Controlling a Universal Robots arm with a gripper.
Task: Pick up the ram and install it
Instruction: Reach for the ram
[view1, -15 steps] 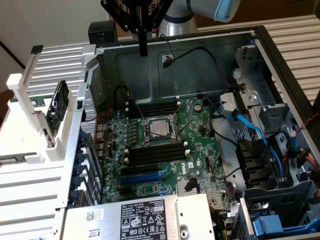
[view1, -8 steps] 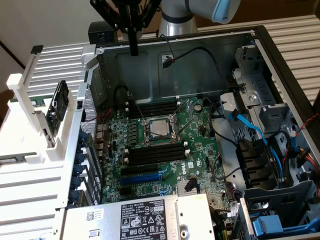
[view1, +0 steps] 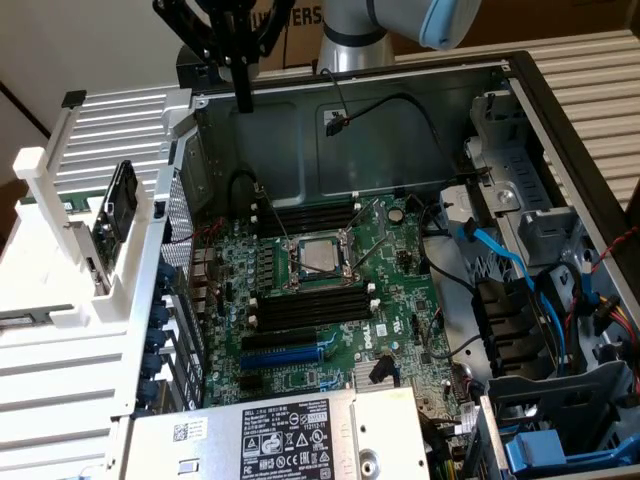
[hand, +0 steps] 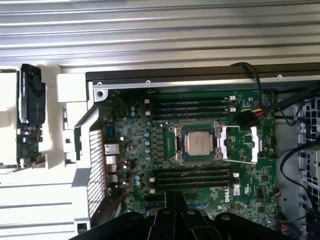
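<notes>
Hovering high over the open case, the gripper (view1: 244, 102) hangs beyond the processor socket (view1: 318, 258), off toward the exterior view's left and above the case's far corner. Fingers (hand: 172, 207) are pressed together with nothing between them.

Step in hand, as I judge it: the pick, not yet begun. The ram is not in the fingers, and no stick sits in the slots on either side of the socket. I cannot place the ram for certain. The likeliest spot is the white rack (view1: 60, 212) outside the case, well apart from the socket on the exterior view's left. A dark card (view1: 120, 200) with a green board stands on edge there. Whether it is the stick or some other card, I cannot tell.

Next move, by my reckoning, calls for:
- finding the stick before committing
- parting the fingers before any descent
- a grip along the stick's long edges, so it stays square to a slot

Count:
- gripper: one
- processor socket: one
- memory slot banks: two, one on the far side (view1: 310, 215) of the socket and one on the near side (view1: 310, 305)
- slots per bank: four as far as I can make out, all bare
- blue expansion slot (view1: 285, 352): one, nearer than the near bank
- dark card in the rack: one
- labelled power supply (view1: 290, 435): one, nearest of all
</notes>
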